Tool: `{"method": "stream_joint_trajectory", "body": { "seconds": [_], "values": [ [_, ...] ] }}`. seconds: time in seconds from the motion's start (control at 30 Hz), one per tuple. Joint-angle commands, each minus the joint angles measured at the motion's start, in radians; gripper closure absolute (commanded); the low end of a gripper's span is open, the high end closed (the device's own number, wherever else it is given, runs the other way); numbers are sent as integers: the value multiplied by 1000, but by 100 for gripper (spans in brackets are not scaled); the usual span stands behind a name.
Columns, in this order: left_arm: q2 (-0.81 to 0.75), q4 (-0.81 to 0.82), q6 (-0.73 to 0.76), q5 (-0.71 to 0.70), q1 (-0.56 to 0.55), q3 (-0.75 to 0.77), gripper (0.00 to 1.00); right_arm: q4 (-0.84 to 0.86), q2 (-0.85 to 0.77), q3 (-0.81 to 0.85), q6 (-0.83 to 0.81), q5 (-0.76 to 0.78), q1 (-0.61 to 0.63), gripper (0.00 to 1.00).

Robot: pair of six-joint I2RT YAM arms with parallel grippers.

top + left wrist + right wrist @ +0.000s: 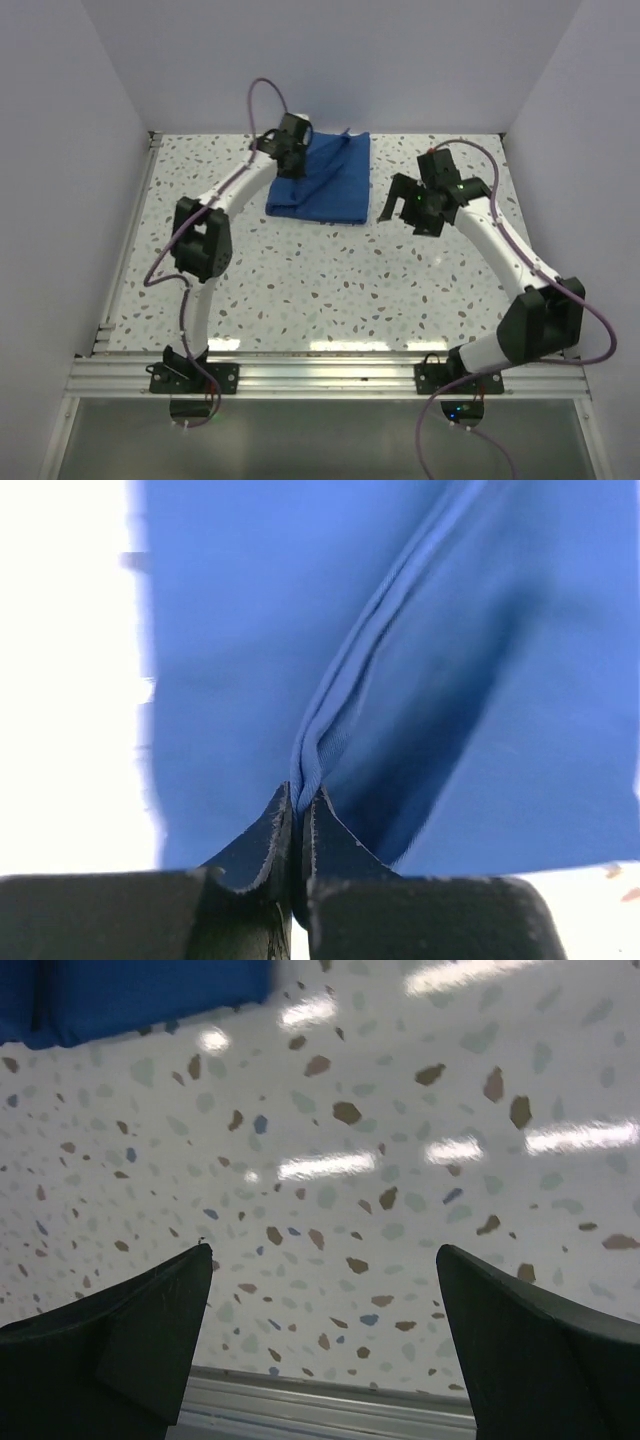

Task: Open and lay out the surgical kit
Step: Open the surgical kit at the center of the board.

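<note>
The royal-blue cloth wrap lies folded as a bundle at the back middle of the table. My left gripper is at its back left corner, shut on a fold of the cloth that runs up from between the jaws. My right gripper hovers open and empty just right of the bundle; its fingers stand wide apart over bare table, with the cloth's edge at the top left of the right wrist view. No steel tray or instruments are in sight.
The speckled table is boxed in by white walls on three sides. An aluminium rail runs along the near edge by the arm bases. A table-edge rail shows below the right fingers.
</note>
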Motion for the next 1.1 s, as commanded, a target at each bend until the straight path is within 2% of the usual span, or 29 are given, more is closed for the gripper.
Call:
{"method": "stream_joint_trajectory", "body": {
  "seconds": [0.0,0.13,0.17,0.2,0.23,0.27,0.3,0.33,0.37,0.43,0.6,0.73,0.87,0.9,0.93,0.97,1.03,1.07],
  "values": [
    [-233,27,-86,-25,290,-124,100,61,171,231,-43,-34,57,2],
    [-317,89,-108,27,444,-373,100,-17,423,541,-61,-9,173,2],
    [-324,100,-114,52,472,-408,100,-42,476,684,-63,-9,189,2],
    [-337,124,-124,96,517,-441,99,-65,594,757,-60,-9,204,2],
    [-337,130,-131,110,527,-489,91,-115,650,832,-58,-12,235,2],
    [-338,136,-137,119,562,-508,76,-140,705,986,-57,-18,247,2],
    [-331,141,-143,139,579,-521,33,-164,768,1064,-54,-21,261,2],
    [-325,144,-143,148,610,-532,1,-204,870,1141,-52,-25,284,2],
    [-306,143,-147,156,624,-541,0,-215,927,1270,-40,-40,293,2],
    [-288,144,-155,185,650,-551,0,-205,1029,1362,-15,-63,307,2],
    [-240,129,-173,213,665,-552,0,-86,1104,1296,31,-75,329,2],
    [-225,138,-183,230,664,-561,0,-177,1222,1404,-6,-22,373,2],
    [-194,135,-184,254,665,-548,1,-160,1252,1341,-41,44,395,2],
    [-191,140,-184,260,665,-548,4,-163,1277,1342,-46,44,395,2],
    [-189,143,-183,264,665,-554,9,-177,1293,1365,-48,69,396,8],
    [-189,146,-183,265,664,-560,25,-186,1307,1376,-57,74,396,13],
    [-182,153,-180,268,665,-569,44,-203,1334,1391,-63,86,398,39],
    [-170,153,-178,271,665,-569,59,-204,1337,1382,-70,90,398,48]
  ]
}}
